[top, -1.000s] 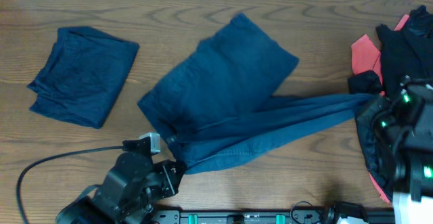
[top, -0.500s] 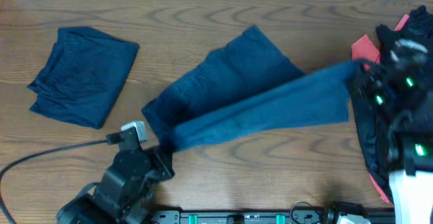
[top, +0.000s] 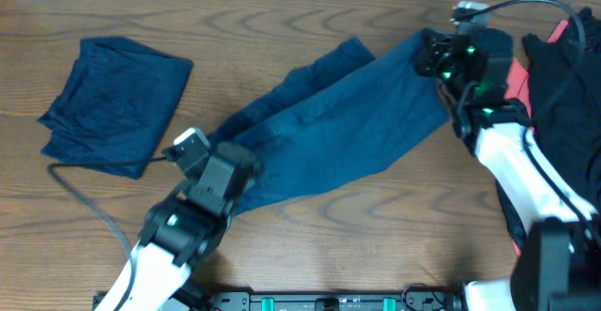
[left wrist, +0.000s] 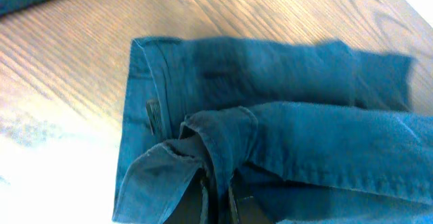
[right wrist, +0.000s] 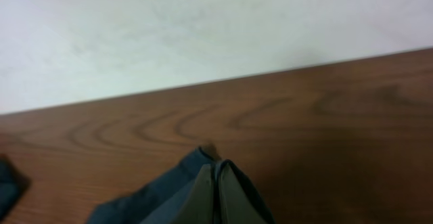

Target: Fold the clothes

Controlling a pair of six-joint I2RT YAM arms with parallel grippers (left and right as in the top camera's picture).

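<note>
Cloth [top: 117, 104] already folded lies far left, then my left gripper [top: 246, 168] clamps the near end of the navy shorts [top: 347, 128] mid-table while my right gripper [top: 430, 55], pinched tight on their far end by the black-and-coral pile [top: 563, 76], stretches them flat for folding.

You have the spread garment [top: 338, 128] lying slantwise across the middle of the surface [top: 282, 10]. Its near-left end sits at your left tool [left wrist: 216, 207] and its far-right corner at your right tool [right wrist: 216, 187]. The folded garment [top: 115, 104] lies well apart to the left. The heaped garments [top: 563, 85] sit at the right edge, near the right tool.
</note>
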